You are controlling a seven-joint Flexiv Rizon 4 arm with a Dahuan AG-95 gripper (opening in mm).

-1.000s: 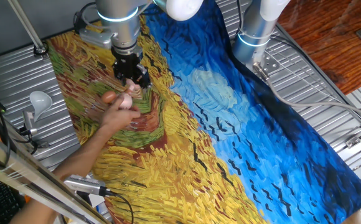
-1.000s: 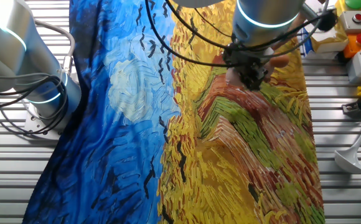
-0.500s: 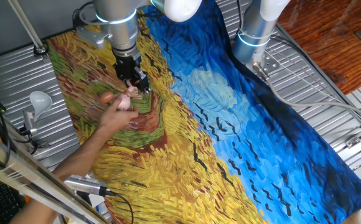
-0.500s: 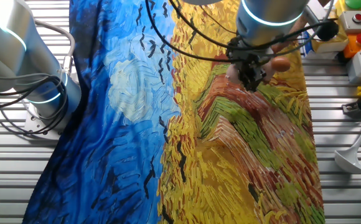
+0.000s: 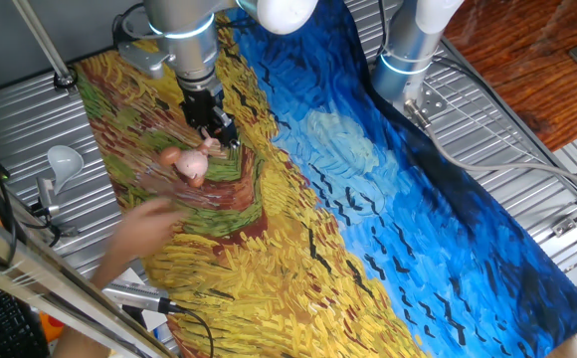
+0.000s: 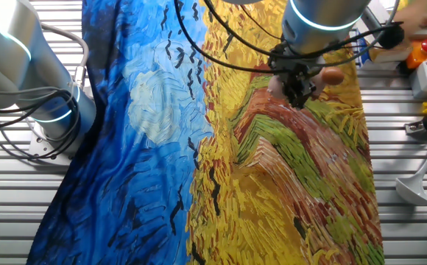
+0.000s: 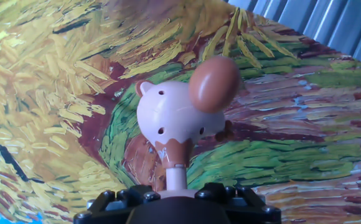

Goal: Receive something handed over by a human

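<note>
Toy [image 7: 179,118], pale pink with 1 orange-brown lobe, pinched by its thin stem in tool [image 5: 216,139] above cloth-covered surface [image 5: 298,229], hand [image 5: 144,227] apart; likely light and hard, stem slender, best gripped gently.

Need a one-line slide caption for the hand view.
Gripper holds a pale-pink toy with an orange-brown ear by its narrow end, above the painted yellow-and-green cloth.

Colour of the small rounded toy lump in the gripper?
Pale pink lump with an orange-brown rounded end; clearest in the hand view.
</note>
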